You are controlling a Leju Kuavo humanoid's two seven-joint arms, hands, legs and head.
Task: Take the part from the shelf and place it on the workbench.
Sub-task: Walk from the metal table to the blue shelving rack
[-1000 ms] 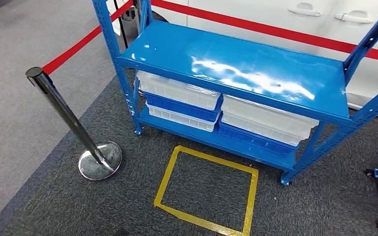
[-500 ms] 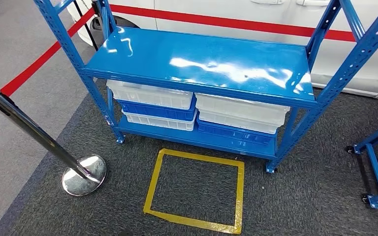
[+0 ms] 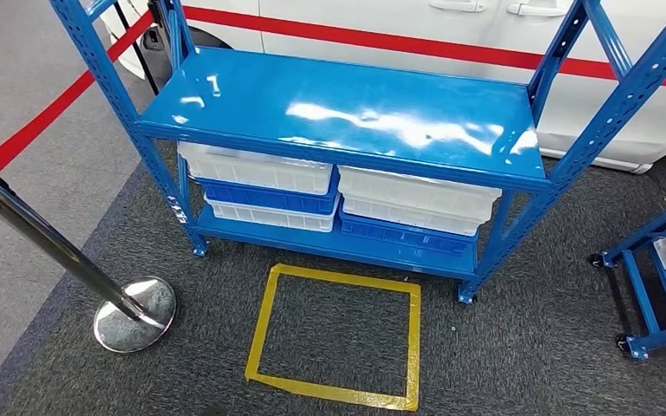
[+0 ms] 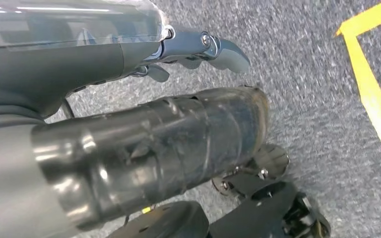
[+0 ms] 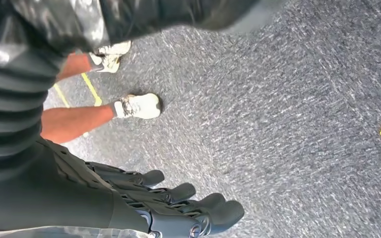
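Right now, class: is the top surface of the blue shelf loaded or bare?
Bare. The blue shelf's top surface shows only glare from the lights. The stacked white and blue bins sit on the level below it.

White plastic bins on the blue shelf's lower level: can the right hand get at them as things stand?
Probably not yet. The right hand hangs over grey carpet, holding nothing, while the white plastic bins sit under the blue metal shelf beyond the yellow tape square.
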